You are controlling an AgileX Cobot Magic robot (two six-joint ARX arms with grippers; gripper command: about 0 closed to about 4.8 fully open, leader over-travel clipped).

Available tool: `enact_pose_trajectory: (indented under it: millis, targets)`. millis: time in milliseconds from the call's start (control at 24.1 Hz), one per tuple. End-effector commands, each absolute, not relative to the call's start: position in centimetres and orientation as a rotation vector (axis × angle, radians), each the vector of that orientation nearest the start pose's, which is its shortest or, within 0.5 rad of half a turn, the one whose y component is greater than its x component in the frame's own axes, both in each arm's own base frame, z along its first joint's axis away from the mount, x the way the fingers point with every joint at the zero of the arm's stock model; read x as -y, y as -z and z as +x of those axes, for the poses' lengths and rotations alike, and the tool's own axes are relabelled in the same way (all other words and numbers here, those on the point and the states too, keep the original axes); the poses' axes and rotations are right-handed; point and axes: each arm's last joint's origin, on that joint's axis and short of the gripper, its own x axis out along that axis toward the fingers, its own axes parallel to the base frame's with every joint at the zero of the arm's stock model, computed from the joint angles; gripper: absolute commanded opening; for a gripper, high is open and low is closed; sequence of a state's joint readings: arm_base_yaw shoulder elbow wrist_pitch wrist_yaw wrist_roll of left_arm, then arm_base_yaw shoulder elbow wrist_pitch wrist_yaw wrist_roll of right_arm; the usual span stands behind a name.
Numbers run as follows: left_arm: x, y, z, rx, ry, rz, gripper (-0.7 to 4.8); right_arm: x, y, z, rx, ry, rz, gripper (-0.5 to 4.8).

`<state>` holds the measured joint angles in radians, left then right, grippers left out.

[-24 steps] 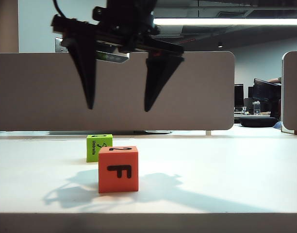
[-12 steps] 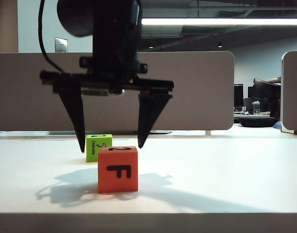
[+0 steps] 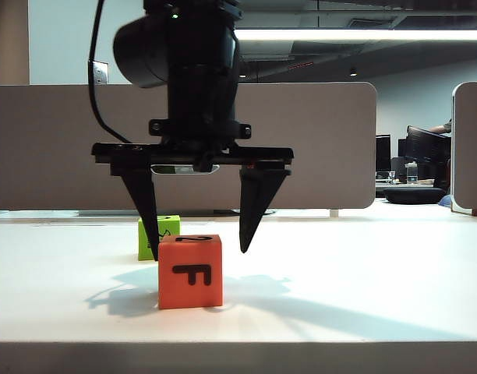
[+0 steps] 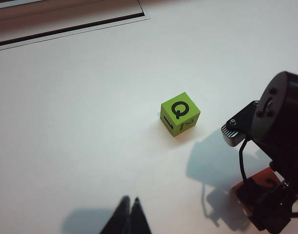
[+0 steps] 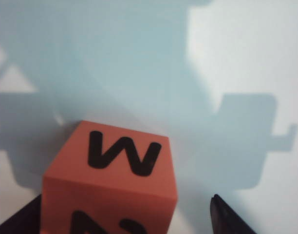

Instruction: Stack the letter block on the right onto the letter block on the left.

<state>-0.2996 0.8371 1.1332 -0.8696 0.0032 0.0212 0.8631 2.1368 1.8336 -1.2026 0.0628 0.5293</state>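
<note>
- The orange letter block [image 3: 190,271] sits nearest on the white table [image 3: 363,273], left of centre, showing a black F on its near face; the right wrist view shows a W on another side [image 5: 110,180].
- The right gripper [image 3: 196,241] hangs directly over this block with its fingers spread wide apart — one tip [image 3: 154,248] just left of the block's top edge, the other [image 3: 246,240] just to the right. Neither tip touches the block, and nothing is held.
- The green letter block [image 3: 167,231] stands just behind and slightly left of the orange one, partly hidden by the left finger; its top carries a Q [image 4: 179,113].
- The left gripper [image 4: 129,217] appears only in its own wrist view, fingertips pressed together and holding nothing, well apart from the green block.
- A grey partition [image 3: 332,148] runs along the far edge of the table.
</note>
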Motion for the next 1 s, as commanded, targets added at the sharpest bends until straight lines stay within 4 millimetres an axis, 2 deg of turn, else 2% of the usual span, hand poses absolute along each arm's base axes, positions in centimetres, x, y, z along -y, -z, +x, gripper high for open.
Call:
enact_pose_trajectory:
  millis: [41,290,456,581,664,830,996]
  targets:
    - [4.2,-37.8,13.4,-0.553,0.297,0.098,-0.05,-31.7,-21.6,27.6,-1.470,-0.264,-0.238,4.79]
    - [4.2,-37.8,13.4,-0.553,0.297,0.098,-0.06,-31.9,-21.3,27.7,-1.471,-0.278,-0.226,4.79]
    - [4.2,-37.8,13.4,-0.555,0.297,0.099,-0.05,-32.0,-20.5,27.7,-1.502,-0.268,-0.240,3.46]
    - [4.2,-37.8,13.4,-0.557,0.297,0.101,-0.06,-31.9,-20.3,27.7,-1.516,-0.261,-0.253,2.66]
    - [4.2,-37.8,13.4,-0.557,0.297,0.103,-0.05,-31.9,-20.3,27.8,-1.507,-0.270,-0.256,2.37]
    - [4.2,-37.8,13.4,-0.557,0.297,0.103,-0.06,-31.6,-20.8,28.3,-1.491,-0.301,-0.284,2.37]
    - [4.2,-37.8,13.4,-0.556,0.297,0.103,-0.06,-31.0,-22.7,29.8,-1.413,-0.316,-0.326,2.37]
